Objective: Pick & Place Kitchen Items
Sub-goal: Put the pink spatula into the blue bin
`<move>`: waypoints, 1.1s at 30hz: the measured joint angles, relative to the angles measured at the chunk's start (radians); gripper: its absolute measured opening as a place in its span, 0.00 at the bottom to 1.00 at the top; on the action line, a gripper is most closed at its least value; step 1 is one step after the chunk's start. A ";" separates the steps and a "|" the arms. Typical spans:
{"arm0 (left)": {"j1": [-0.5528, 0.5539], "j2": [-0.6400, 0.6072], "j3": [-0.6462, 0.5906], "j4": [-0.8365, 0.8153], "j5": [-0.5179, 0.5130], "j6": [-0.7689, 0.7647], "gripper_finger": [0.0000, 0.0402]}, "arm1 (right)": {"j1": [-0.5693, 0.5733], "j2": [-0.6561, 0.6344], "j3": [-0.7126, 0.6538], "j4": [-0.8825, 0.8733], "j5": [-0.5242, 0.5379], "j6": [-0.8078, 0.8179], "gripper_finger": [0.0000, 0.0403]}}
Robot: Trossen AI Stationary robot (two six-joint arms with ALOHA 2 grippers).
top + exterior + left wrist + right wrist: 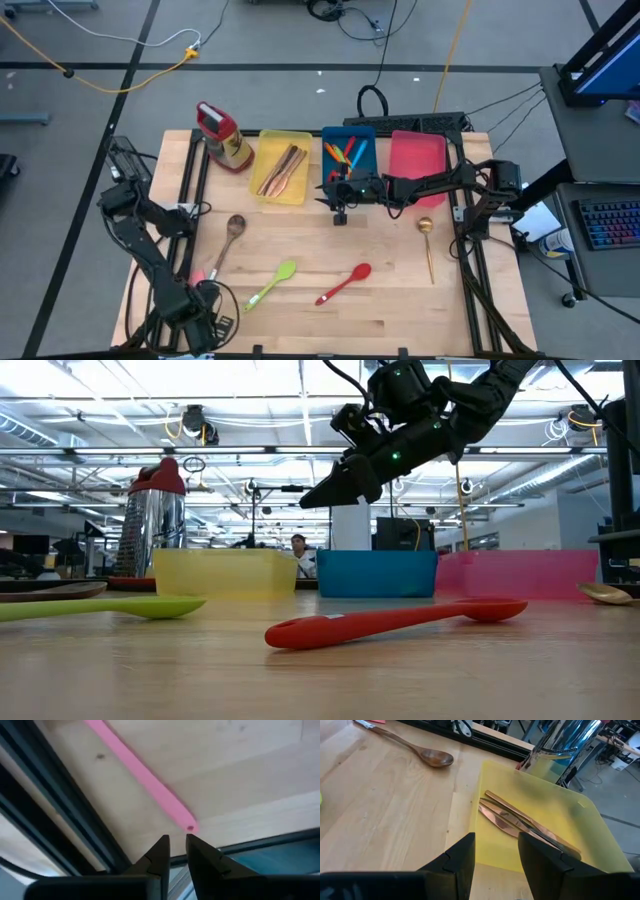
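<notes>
Red spoon [395, 622] nearest the low camera, lying on table [330, 250]; right gripper [496, 851] spread, empty, facing yellow tray [580, 820] of copper utensils [520, 820]; left gripper [176, 851] narrowly parted, empty, tips by pink utensil [145, 777], clear only in its wrist view.

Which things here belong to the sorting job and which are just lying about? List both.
Job:
red spoon
green spoon
wooden spoon
gold spoon
pink utensil
copper cutlery in the yellow tray
coloured utensils in the blue tray

Lying about:
red-topped grater
pink tray
</notes>
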 joint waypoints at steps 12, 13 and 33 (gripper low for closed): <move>-0.052 0.000 -0.155 0.281 -0.014 -0.126 0.17 | 0.000 0.000 0.000 0.000 0.000 0.041 0.36; -0.055 0.000 -0.163 0.287 -0.011 -0.129 0.17 | 0.000 0.000 0.000 0.000 0.000 0.041 0.36; -0.061 -0.002 -0.204 0.306 -0.079 0.000 0.17 | 0.000 0.000 0.000 0.001 0.000 0.034 0.36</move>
